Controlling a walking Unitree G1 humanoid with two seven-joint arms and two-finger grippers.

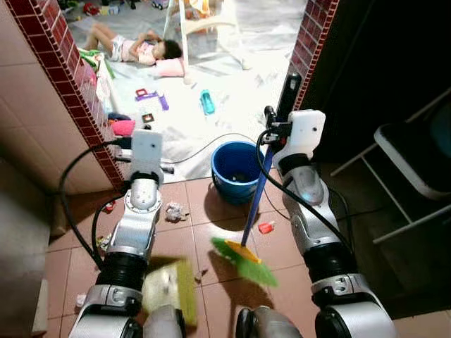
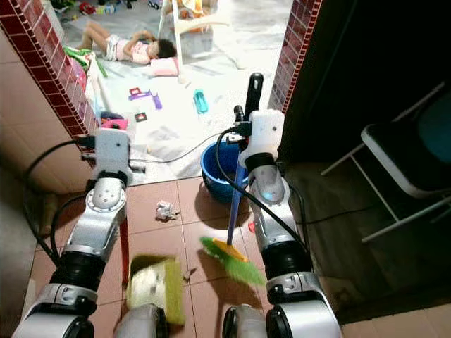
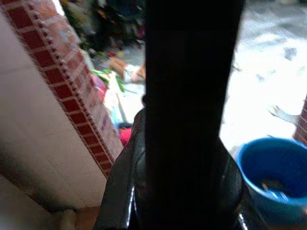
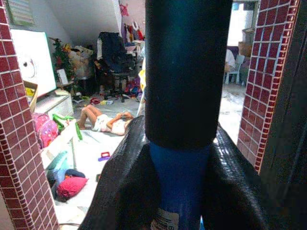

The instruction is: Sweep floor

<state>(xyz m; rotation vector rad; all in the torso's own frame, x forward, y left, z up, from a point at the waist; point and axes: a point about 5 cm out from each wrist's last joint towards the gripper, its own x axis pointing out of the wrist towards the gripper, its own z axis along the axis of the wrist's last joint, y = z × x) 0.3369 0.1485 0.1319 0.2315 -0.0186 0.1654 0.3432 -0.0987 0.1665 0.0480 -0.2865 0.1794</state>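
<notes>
Right gripper (image 1: 276, 120): arm extended forward, jaws clamped on broom (image 1: 248, 232) handle. Left gripper (image 4: 110, 191): arm extended, clamped on dustpan (image 1: 169, 289) handle.

light: bright beyond doorway, dim right | glare: white floor | blur: left wrist view

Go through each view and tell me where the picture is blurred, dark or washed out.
Left eye view: the dustpan near the bottom edge is smeared by blur; the floor beyond the doorway is washed out; the right side by the chair is dark.
Left wrist view: soft all over, with the dark handle across it.
Right wrist view: the room behind is sharp; the broom handle is close and shaded.
</notes>
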